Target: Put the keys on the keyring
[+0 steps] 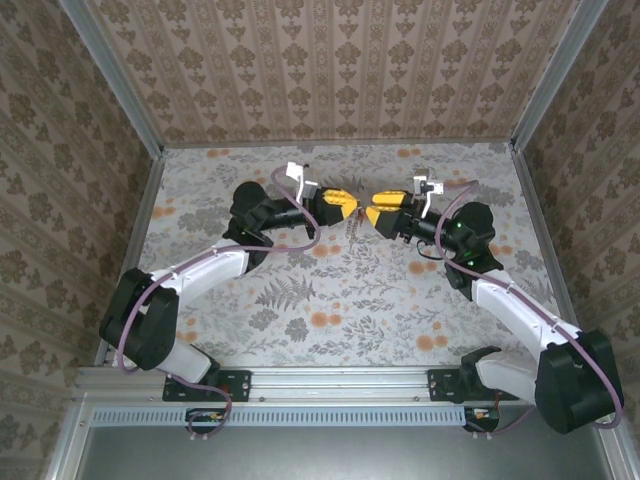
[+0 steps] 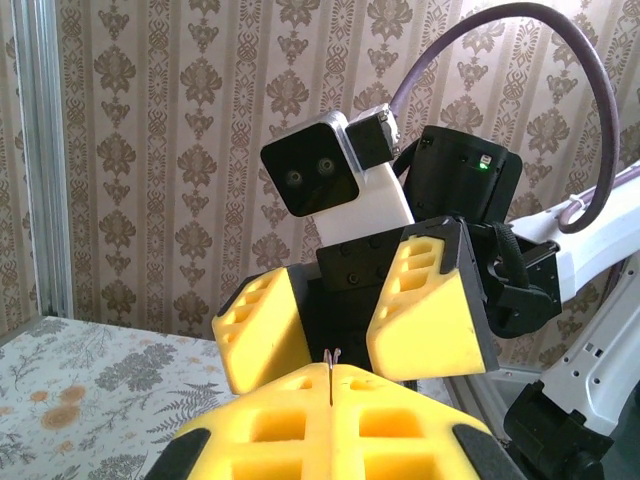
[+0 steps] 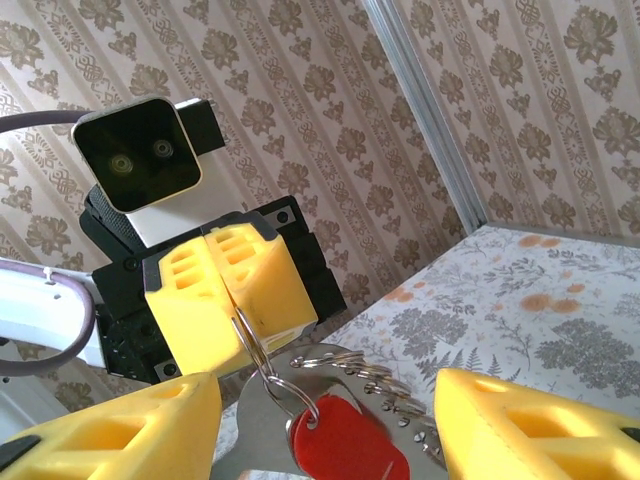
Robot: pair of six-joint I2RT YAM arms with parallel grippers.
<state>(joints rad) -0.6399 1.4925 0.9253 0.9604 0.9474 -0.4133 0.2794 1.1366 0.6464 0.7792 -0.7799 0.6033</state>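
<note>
Where the left gripper (image 3: 238,305) is pinched tight, it grips the keyring (image 3: 250,345) by its top edge, and the thin loop hangs lengthwise straight below the tips. The keys (image 3: 345,445) dangle beneath it, red end lowest and cut off by the frame edge. The right gripper (image 2: 345,320) stands spread wide on either side. The smaller rings (image 3: 375,378) blur together.

The top external camera is looking steeply down from above and behind the bases, taking in the left gripper (image 1: 343,204) and right gripper (image 1: 380,212) tip to tip. Each wrist camera is peering close along its own jaws at the opposite gripper, both sharing that meeting point.
</note>
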